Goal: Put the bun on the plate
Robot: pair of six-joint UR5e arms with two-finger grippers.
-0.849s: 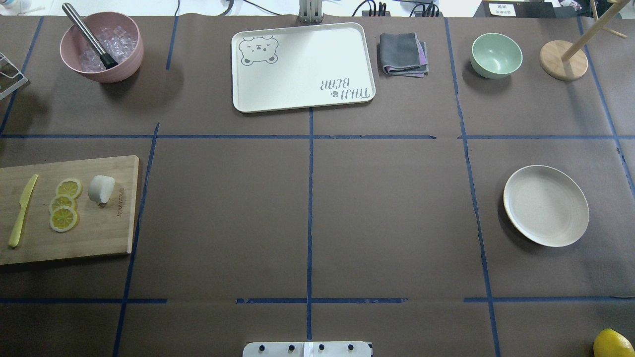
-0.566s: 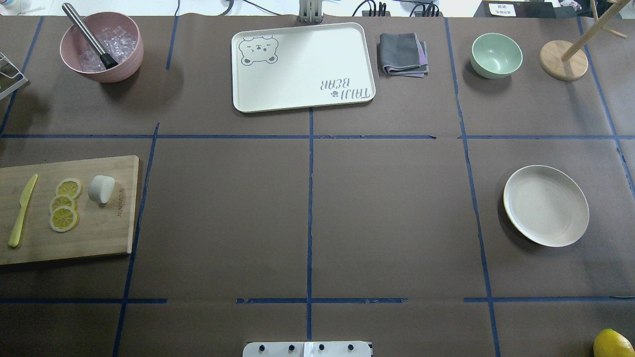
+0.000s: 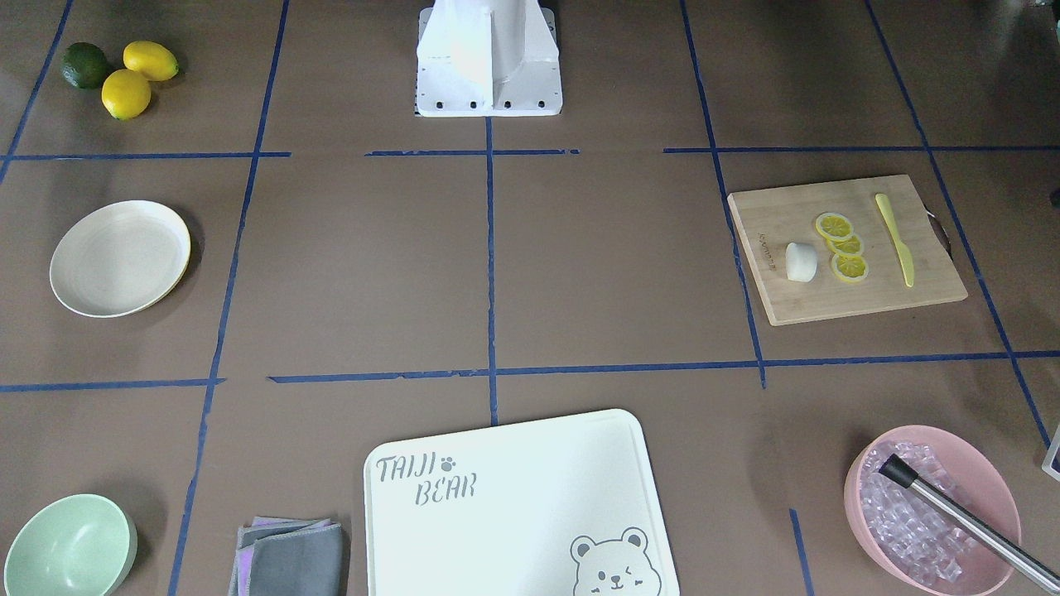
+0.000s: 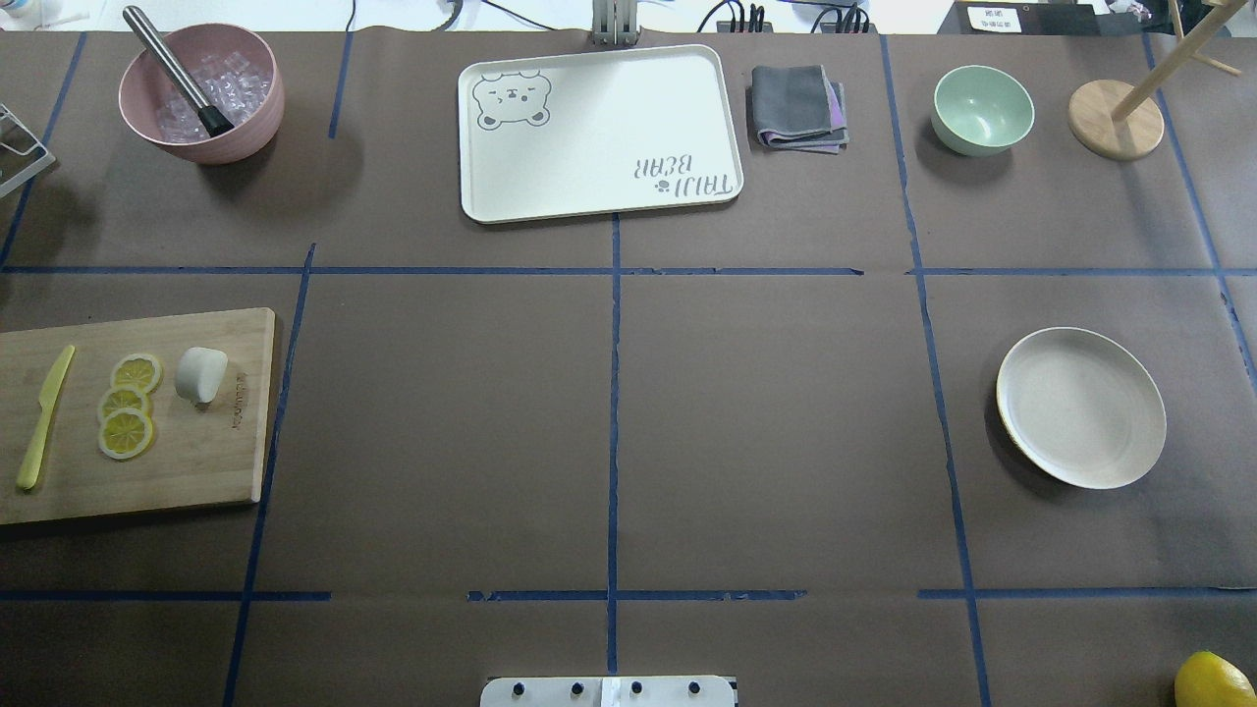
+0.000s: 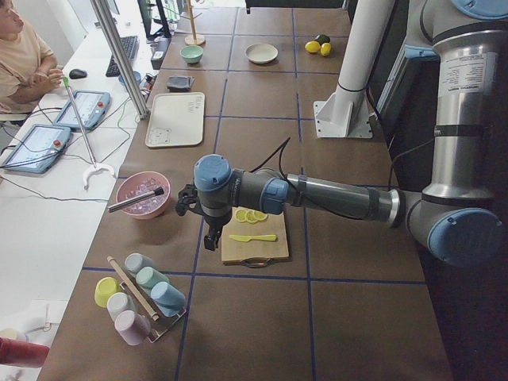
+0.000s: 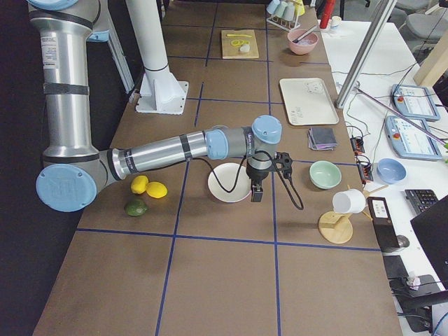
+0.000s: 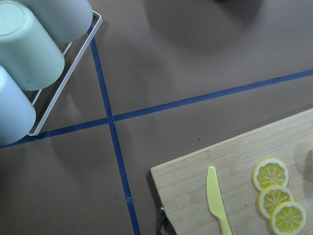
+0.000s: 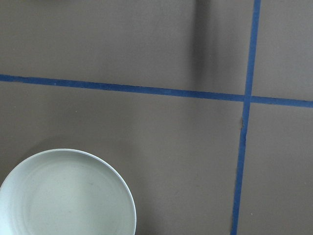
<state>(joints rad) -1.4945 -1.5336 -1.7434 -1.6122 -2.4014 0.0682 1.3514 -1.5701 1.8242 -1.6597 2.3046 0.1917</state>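
The bun (image 4: 201,374) is a small white lump lying on a wooden cutting board (image 4: 196,462) at the table's left, beside three lemon slices (image 4: 128,403) and a yellow knife (image 4: 44,417). The cream plate (image 4: 1080,407) sits bare at the right side. Only the side views show the arms. My left gripper (image 5: 211,240) hangs over the table by the board's outer end, near the knife. My right gripper (image 6: 257,194) hovers at the plate's (image 6: 227,183) outer rim. I cannot tell whether either one is open or shut. The right wrist view shows part of the plate (image 8: 68,196).
At the back stand a pink bowl (image 4: 201,93) of ice with a metal tool, a white tray (image 4: 599,133), a grey cloth (image 4: 797,108), a mint bowl (image 4: 982,108) and a wooden stand (image 4: 1116,120). A cup rack (image 7: 29,58) lies left of the board. A person (image 5: 24,55) sits beyond the table.
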